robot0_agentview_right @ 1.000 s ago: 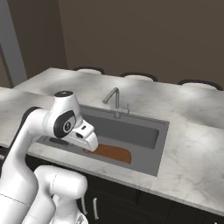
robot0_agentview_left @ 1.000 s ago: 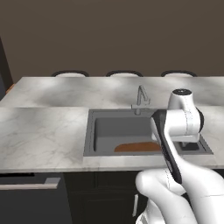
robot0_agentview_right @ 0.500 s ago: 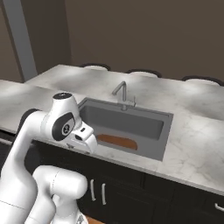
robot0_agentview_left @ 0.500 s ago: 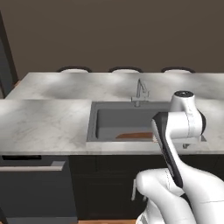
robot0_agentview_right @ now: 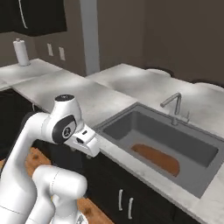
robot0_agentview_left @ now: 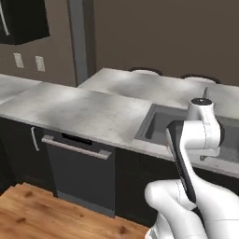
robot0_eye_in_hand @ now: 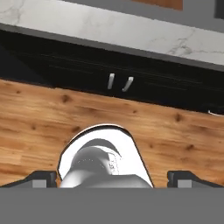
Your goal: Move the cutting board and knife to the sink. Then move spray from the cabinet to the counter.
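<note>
on the counter, paper towel roll

Home kitchen, marble counter, sink, faucet, probably dishwasher

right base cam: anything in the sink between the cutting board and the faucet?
No. In the right base view, bare grey basin floor lies between the cutting board and the faucet in the sink.
</note>
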